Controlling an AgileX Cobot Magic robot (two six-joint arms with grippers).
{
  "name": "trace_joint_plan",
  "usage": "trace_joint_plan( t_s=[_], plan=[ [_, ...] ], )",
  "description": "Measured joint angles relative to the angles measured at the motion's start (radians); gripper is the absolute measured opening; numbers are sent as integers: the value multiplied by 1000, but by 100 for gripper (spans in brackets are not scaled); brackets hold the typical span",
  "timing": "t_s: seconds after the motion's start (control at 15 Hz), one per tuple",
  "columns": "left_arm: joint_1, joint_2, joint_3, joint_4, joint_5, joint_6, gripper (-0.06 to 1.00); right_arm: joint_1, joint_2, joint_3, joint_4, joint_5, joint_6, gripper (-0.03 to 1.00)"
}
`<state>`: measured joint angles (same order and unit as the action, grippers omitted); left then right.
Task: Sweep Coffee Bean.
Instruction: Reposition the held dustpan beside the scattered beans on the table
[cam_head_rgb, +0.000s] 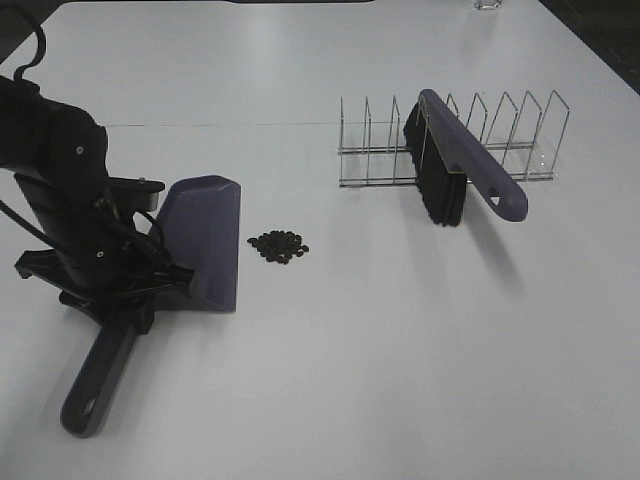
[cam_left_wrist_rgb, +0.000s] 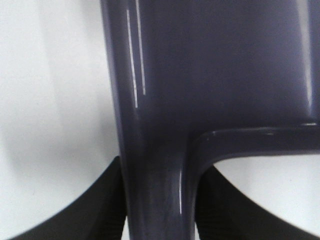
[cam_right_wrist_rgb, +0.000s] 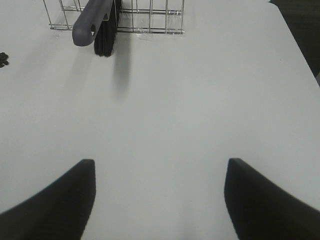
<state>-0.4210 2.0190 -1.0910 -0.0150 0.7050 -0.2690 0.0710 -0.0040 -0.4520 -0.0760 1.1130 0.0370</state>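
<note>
No readable text, labels, brands or numbers on anything in view.

coffee beans (cam_head_rgb: 279, 246) lie between dustpan (cam_head_rgb: 205, 240), left, and brush (cam_head_rgb: 455, 165) in rack (cam_head_rgb: 505, 135), right.

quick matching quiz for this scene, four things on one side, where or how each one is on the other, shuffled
1 dustpan
2 beans
3 brush
4 right gripper

a resting in the rack
b open over bare table
c small pile on the table
d handle clamped by the left gripper

Pairs: 1-d, 2-c, 3-a, 4-b
</note>
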Motion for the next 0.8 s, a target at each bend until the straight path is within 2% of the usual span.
trace_joint_plan(
  t_s=[0.33,0.8],
  plan=[
    [0,-73,3,27,96,-15,35,0,0,0,0,0,0,63],
    [0,-69,3,106,71,-14,35,0,0,0,0,0,0,63]
  ],
)
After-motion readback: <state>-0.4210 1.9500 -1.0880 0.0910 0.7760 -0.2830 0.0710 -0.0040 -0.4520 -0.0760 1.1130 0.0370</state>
